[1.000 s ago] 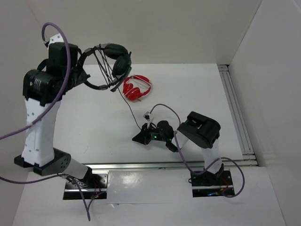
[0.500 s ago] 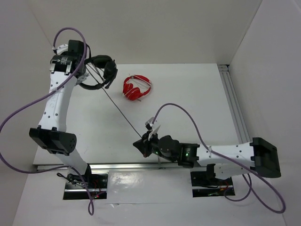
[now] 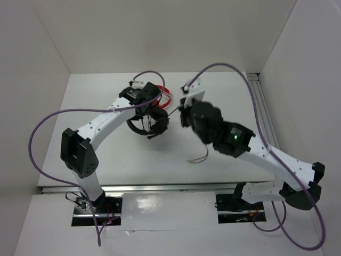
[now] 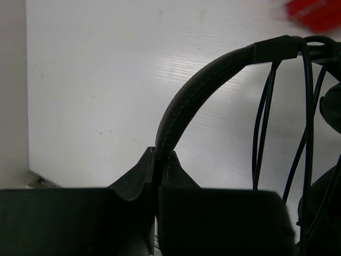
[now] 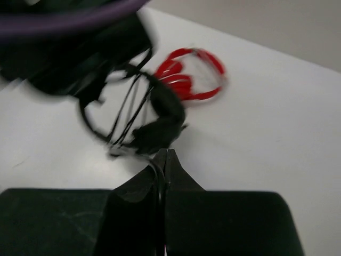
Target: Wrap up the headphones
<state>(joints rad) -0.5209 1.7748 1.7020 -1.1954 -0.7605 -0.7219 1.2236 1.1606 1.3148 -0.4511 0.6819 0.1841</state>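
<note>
Both pincers are closed on something over the far middle of the white table (image 3: pixel 106 152). The left pincer (image 4: pixel 157 162) has its two dark fingers pressed together on the padded headband (image 4: pixel 213 72) of the black headphones (image 3: pixel 152 121), the band rising out of the grip in a curve toward the upper right of its wrist view. Several strands of the thin black cable (image 4: pixel 259 133) run across the inside of that arch, from the band down toward an earcup at the right edge. The right pincer (image 5: pixel 163 162) is shut as well, with a thin line of the cable pinched between its fingertips; its wrist view is blurred, so finer detail is lost. From above, the headphones sit just in front of the left pincer, and a short stretch of cable runs from them to the right pincer close by on the right. Whether the earcups touch the table I cannot tell. A pair of red headphones (image 5: pixel 192 74) lies on the table just behind the black set, partly hidden by the left arm in the view from above.
</note>
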